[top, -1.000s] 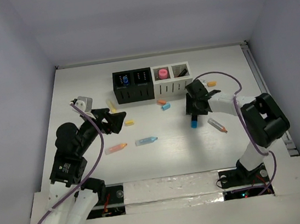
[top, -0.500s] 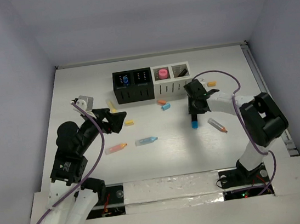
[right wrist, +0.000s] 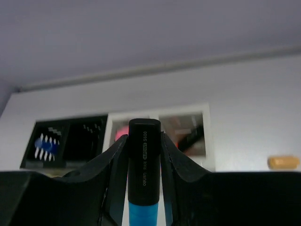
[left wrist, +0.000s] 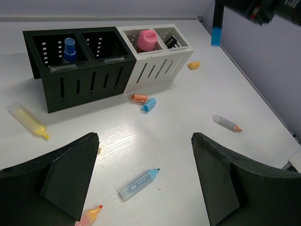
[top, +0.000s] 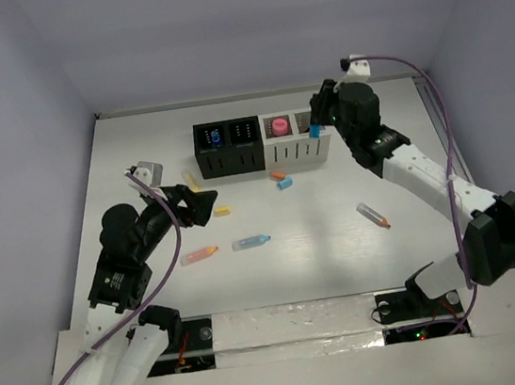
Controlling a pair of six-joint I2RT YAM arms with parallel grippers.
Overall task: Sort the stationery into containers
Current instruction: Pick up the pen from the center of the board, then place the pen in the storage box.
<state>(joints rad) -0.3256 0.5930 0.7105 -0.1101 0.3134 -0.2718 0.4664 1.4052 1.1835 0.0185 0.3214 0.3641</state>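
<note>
The containers are four joined cubes at the back, two black (top: 230,163) and two white (top: 300,151). My right gripper (top: 316,120) is shut on a black-capped blue highlighter (right wrist: 144,160). It hangs upright just above the right white container (right wrist: 183,109). My left gripper (left wrist: 145,139) stands open and empty over the left middle of the table. A light blue highlighter (left wrist: 137,184) lies below it. Loose stationery lies around: a yellow pen (top: 191,180), an orange-pink highlighter (top: 198,254), a small orange bit (top: 276,175), a blue bit (top: 285,183) and a grey crayon (top: 372,214).
A pink piece (left wrist: 146,39) sits in the left white cube and a blue piece (left wrist: 69,49) in the left black one. A small orange eraser bit (left wrist: 193,65) lies right of the containers. Walls close the table in at the back and both sides.
My right gripper closed on the blue highlighter in the table's middle, then lifted it back and up to the white containers. The left arm barely moved.
</note>
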